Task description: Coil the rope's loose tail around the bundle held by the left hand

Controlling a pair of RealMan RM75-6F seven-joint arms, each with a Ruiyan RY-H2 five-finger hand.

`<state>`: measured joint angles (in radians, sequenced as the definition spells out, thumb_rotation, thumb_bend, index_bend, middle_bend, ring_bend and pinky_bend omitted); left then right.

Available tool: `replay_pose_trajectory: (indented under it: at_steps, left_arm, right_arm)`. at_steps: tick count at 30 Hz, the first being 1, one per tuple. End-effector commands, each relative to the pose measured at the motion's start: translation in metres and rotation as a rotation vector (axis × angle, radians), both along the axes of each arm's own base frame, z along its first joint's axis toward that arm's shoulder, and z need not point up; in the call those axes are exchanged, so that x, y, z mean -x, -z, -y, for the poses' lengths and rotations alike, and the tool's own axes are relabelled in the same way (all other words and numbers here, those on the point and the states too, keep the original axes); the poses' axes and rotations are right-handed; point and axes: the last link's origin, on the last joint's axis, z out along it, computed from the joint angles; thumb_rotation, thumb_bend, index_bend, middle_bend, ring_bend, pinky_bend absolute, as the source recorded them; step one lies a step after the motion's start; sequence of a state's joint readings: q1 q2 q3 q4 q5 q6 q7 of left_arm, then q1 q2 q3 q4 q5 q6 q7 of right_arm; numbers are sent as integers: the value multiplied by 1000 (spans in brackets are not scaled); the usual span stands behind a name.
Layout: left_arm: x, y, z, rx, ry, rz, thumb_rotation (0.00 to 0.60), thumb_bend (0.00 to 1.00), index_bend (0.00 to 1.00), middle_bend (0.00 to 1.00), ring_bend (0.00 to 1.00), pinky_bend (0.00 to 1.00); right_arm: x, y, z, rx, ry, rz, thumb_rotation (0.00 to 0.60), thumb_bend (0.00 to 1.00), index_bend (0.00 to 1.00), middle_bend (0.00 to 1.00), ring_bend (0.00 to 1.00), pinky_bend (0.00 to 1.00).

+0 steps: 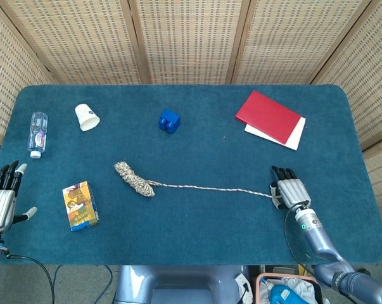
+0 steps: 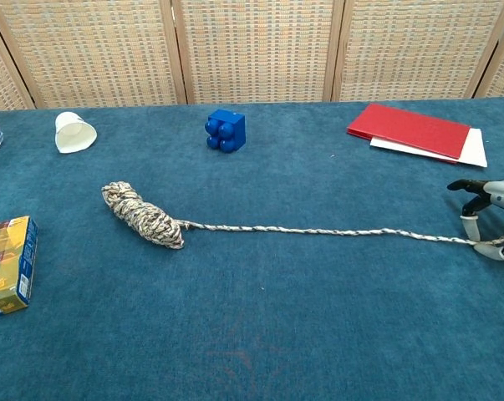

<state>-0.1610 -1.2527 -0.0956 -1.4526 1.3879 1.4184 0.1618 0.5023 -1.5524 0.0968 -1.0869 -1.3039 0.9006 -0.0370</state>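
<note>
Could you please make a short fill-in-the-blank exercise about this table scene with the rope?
1. The speckled rope bundle lies on the table, held by ____ robot hand.
2. The rope's loose tail ends at the ____ robot hand.
3. The red flat folder lies on a ____ sheet.
4. The white paper cup lies on its ____.

Missing: neither; right; white; side
</note>
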Motion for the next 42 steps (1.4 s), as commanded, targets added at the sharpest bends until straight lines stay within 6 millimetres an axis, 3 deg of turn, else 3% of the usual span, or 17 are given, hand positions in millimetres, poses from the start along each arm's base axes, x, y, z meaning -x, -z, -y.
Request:
replay_pose_trajectory:
  at_steps: [1,6,10,12,16,20,25,38,42]
  left_arm:
    - [0,1,-1,4,0,0,600,0,0,0,0,0]
    - [-12,1,-15,33,60,-20,600,0,0,0,0,0]
    - [-31,3,-47,128,206,-107,600,0,0,0,0,0]
    - [-52,8,-74,201,368,-149,600,0,0,0,0,0]
    - [-69,16,-106,326,561,-200,600,0,0,0,0,0]
    - [-88,44,-139,467,722,-321,600,0,0,0,0,0]
    - [-101,77,-167,567,795,-424,600,0,0,0,0,0]
    - [-103,132,-187,650,757,-443,600,7,0,0,0,0]
    - [-106,143,-189,648,764,-471,600,161,96,0,0,0]
  right_arm:
    - [-2,-2,-1,6,-8,9,600,459,655,0,0,0]
    - [-9,-8,-3,26,-42,27,600,459,663,0,0,0]
    - [-15,-9,-5,32,-72,28,600,459,666,0,0,0]
    - [-18,-10,-6,37,-81,31,600,459,666,0,0,0]
    - [-19,-12,-6,46,-82,31,600,459,666,0,0,0]
    - [-19,-16,-5,60,-81,29,600,459,666,0,0,0]
    - [-19,-19,-5,69,-77,28,600,459,666,0,0,0]
    - [-15,-24,-2,82,-54,36,600,459,666,0,0,0]
    - [-15,-25,-2,86,-54,40,600,459,666,0,0,0]
